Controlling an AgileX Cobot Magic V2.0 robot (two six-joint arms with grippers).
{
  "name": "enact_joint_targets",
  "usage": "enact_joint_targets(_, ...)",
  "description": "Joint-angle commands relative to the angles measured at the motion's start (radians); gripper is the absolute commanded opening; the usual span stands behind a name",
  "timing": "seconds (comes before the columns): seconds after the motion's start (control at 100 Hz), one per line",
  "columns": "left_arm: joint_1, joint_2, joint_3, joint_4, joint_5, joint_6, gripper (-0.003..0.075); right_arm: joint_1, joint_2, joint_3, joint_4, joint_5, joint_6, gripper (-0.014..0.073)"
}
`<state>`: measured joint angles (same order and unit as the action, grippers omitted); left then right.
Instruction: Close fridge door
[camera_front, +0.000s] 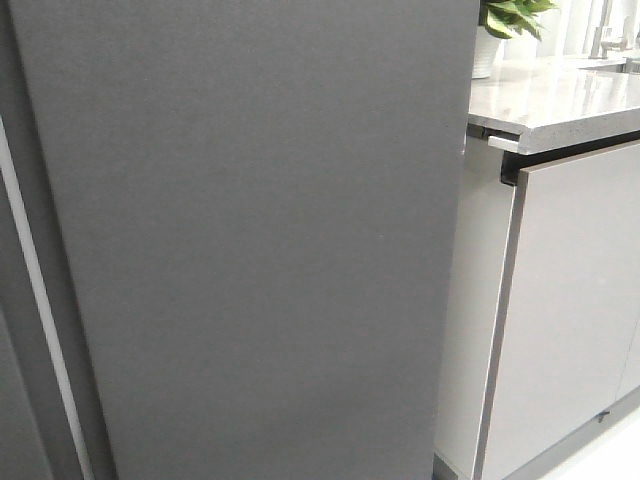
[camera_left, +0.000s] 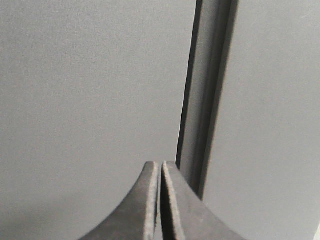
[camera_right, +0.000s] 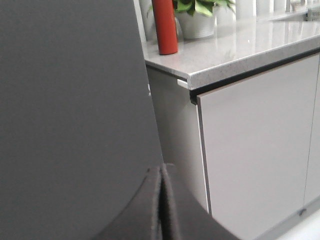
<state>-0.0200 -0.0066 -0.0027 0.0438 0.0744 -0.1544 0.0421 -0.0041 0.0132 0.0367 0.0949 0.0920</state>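
Observation:
The fridge door (camera_front: 260, 240) is a tall matte dark-grey panel filling most of the front view; only its outer face shows. It also shows in the right wrist view (camera_right: 75, 100), its edge close to my right gripper (camera_right: 162, 170), which is shut and empty. My left gripper (camera_left: 160, 167) is shut and empty, close in front of grey panels with a vertical gap (camera_left: 205, 100) between them. Neither gripper shows in the front view.
A light-grey glossy cabinet front (camera_front: 570, 300) stands right of the door under a speckled countertop (camera_front: 550, 100). A potted plant (camera_front: 505, 25) and a red cylinder (camera_right: 165, 25) stand on the counter. A white strip (camera_front: 40, 300) runs down at the far left.

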Motion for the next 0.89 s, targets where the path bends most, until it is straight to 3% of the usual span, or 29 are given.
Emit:
enact_joint_targets(0.0, -0.001, -0.023, 0.04, -0.006, -0.083, -0.002, -0.002, -0.006, -0.026, 0.024, -0.013, -0.124, -0.009, -0.0071)
enact_joint_targets(0.88, -0.001, -0.023, 0.04, -0.006, -0.083, -0.002, -0.002, -0.006, -0.026, 0.024, -0.015, -0.137, -0.009, -0.0071)
